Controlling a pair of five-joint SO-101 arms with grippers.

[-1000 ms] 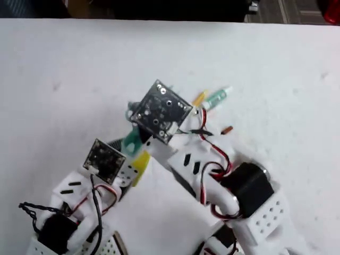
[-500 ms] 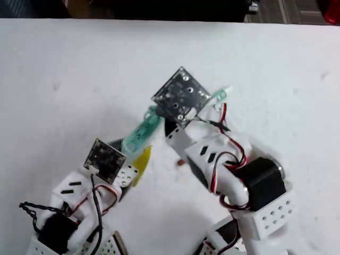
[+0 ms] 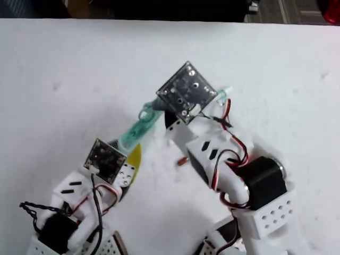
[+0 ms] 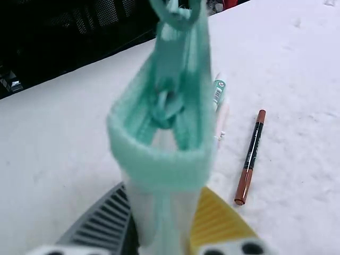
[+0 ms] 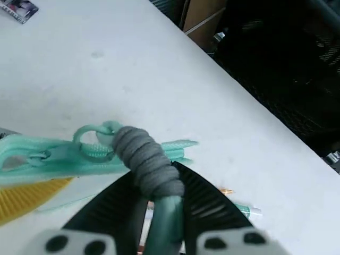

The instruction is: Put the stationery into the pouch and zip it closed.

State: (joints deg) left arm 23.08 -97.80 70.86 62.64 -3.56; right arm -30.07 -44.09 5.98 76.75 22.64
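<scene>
The left gripper (image 4: 159,228) is clamped on the pouch (image 4: 164,154), with its grey finger (image 4: 103,223) on one side and its yellow finger (image 4: 220,226) on the other. The mint pouch rises from between the fingers, its near end a thick band. The zip (image 4: 167,106) runs away along its upper edge, and a ring (image 4: 172,13) shows at the far end. On the white table (image 4: 64,133), on the yellow finger's side, a brown pencil (image 4: 251,156) lies near the pouch without touching it. A green and white pen (image 4: 218,91) lies partly hidden behind the pouch. Beyond the table's far edge all is dark
</scene>
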